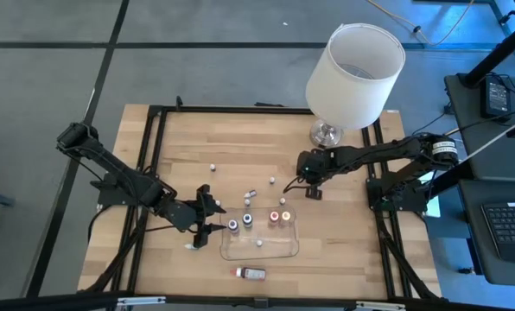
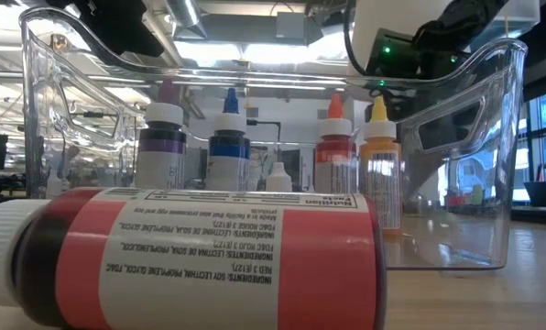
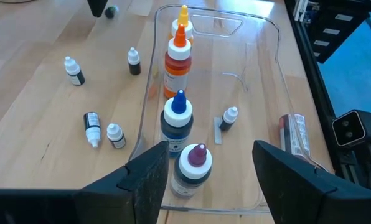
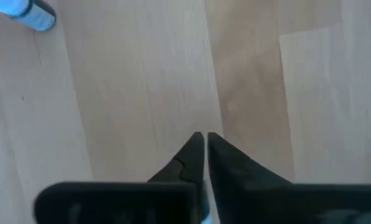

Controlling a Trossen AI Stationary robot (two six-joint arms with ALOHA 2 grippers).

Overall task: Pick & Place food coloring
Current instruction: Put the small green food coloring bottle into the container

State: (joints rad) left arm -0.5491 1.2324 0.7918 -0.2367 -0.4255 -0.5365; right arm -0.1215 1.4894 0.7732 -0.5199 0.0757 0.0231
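On the table: a wooden table [image 1: 154,173] holds a clear tray [image 1: 259,250] near the front edge, in the middle.
Inside the tray: four bigger bottles stand up in a row along its far side. From left to right they have a purple tip [image 3: 193,168], a blue tip [image 3: 177,119], an orange tip [image 3: 178,59] and a yellow tip [image 3: 183,15].
Tiny bottle in the tray: one small food coloring bottle [image 3: 228,118] with a white cap stands on the tray floor, apart from the row.
Tiny bottles outside: more small bottles [image 3: 73,70] are spread on the wood on the far side of the tray, some standing and some lying down.
Red bottle: a red bottle [image 2: 191,261] with a white label lies on its side just in front of the tray, nearest the front edge.
Left gripper: the left gripper [image 1: 207,217] sits just left of the tray, by the purple-tip bottle. Its fingers [image 3: 149,177] are wide apart and hold nothing.
Right gripper: the right gripper [image 1: 313,192] is low over the wood by a small bottle, behind the tray and to the right. Its fingers [image 4: 192,155] are pressed together with nothing between them.
Far side: a lamp with a white shade [image 1: 354,65] stands at the far right of the table.
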